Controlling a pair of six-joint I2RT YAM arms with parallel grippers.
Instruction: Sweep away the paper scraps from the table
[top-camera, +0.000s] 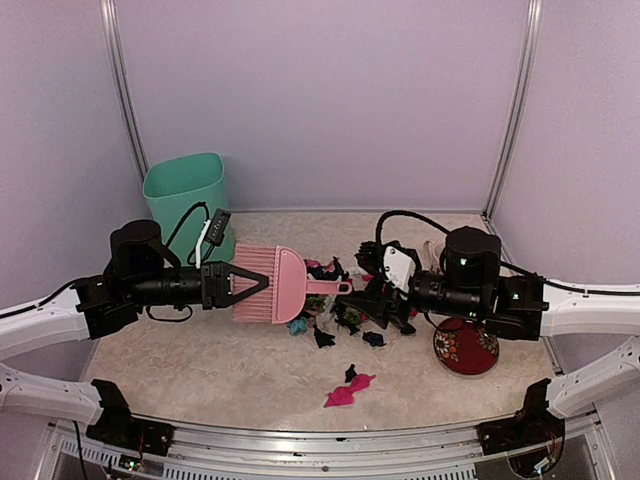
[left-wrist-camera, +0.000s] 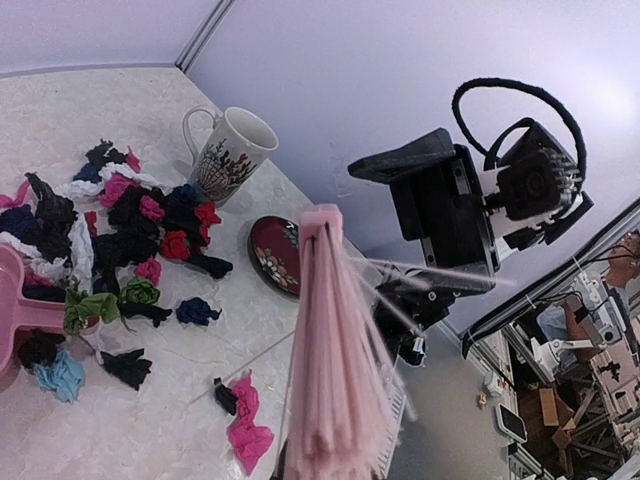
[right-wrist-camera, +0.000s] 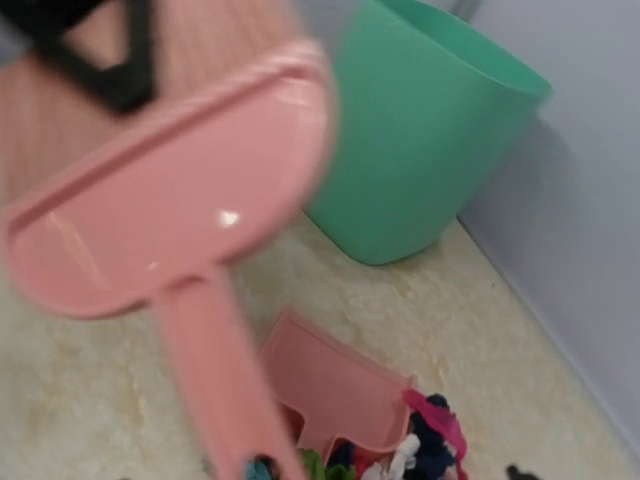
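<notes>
Most paper scraps (left-wrist-camera: 150, 225) lie heaped mid-way across the table (top-camera: 200, 360); only the left wrist view shows the mug (left-wrist-camera: 228, 150) beside them. Overhead, the left gripper (top-camera: 255, 283) is clamped on the pink brush (top-camera: 255, 310). Whether the right gripper (top-camera: 375, 295) is open cannot be told.

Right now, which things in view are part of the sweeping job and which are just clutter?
Part of the job:
- paper scraps, strewn mid-table
- pink brush, held in the left gripper
- pink dustpan
- green bin, likely where the scraps go
- table

Just lying about:
- mug
- red patterned saucer
</notes>
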